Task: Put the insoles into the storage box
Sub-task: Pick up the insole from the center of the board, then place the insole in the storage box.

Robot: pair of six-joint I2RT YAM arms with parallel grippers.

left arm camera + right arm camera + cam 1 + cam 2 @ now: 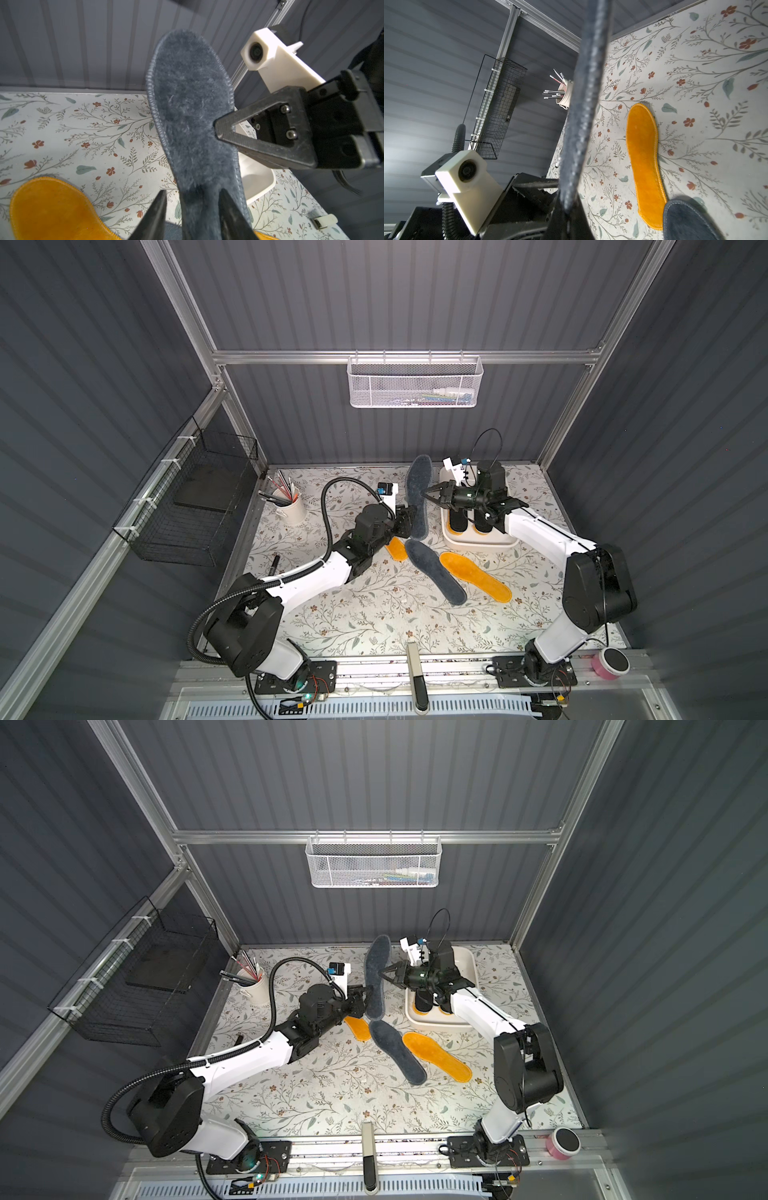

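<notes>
Where the flowered surface (374, 626) lies nearest my bases, it carries a fuzzy orange insole (476, 578) lying flat right of the middle, with a dark grey insole (434, 572) flat just beside it on the left. A little farther on, another orange insole (395, 549) shows from under my left wrist. Above that, between my two arms, I have the second grey insole (417, 481) standing nearly upright, heel down and toe up against the back wall. My left jaws stand parted on either side of its heel, and a gap shows between the fuzz and one of the fingers (158, 214), so they are not gripping it. My right jaws are pinched closed on the long edge of this insole about halfway up, and they carry it. Behind them, at the far right of the surface, sits the storage box (478, 545), with my right forearm crossing over it. In it lie two black insoles (457, 520) side by side on top of orange ones (455, 533), whose heels show at the near end. Far left stands a cup of pencils (291, 510). Beyond it a black wire basket (195, 506) hangs on the left wall, and a white mesh basket (415, 383) hangs from the back rail.
</notes>
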